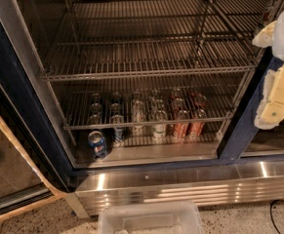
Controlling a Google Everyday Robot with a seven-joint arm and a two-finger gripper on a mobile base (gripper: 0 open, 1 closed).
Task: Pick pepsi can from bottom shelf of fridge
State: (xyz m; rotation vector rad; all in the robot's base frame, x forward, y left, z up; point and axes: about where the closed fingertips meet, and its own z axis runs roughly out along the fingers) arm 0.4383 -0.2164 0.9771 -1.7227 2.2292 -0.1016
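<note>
- The fridge point(7, 89) stands open; its dark blue frame runs down the left side and again as an upright post at right of centre.
- The glass door point(7, 177) is swung out at lower left.
- The upper wire racks point(146, 57) carry nothing visible.
- The bottom shelf point(156, 153) shows a smooth pale front strip with wire grille behind it.
- The pepsi can point(97, 144) stands upright at the front left of the bottom shelf, close to the left wall. Its silver top and blue body are in plain sight, and it stands a little apart from the other cans.
- A second bluish can point(117, 132) stands just right of it and slightly further back.
- Rows of cans extend to the rear: silver-topped cans point(95, 112) at left, white-and-green cans point(159, 124) in the middle, red cans point(181, 126) at right. They are seen partly through a rack, so which level they stand on cannot be told.
- The claw point(261, 78) is at the right edge, in front of the blue post, raised above the bottom shelf and well apart from the pepsi can. Its two pale pads stand wide and hold nothing.
- The ribbed stainless base panel point(180, 185) lies below the shelf.
- A clear plastic bin point(150, 219) sits on the speckled floor point(239, 223).
</note>
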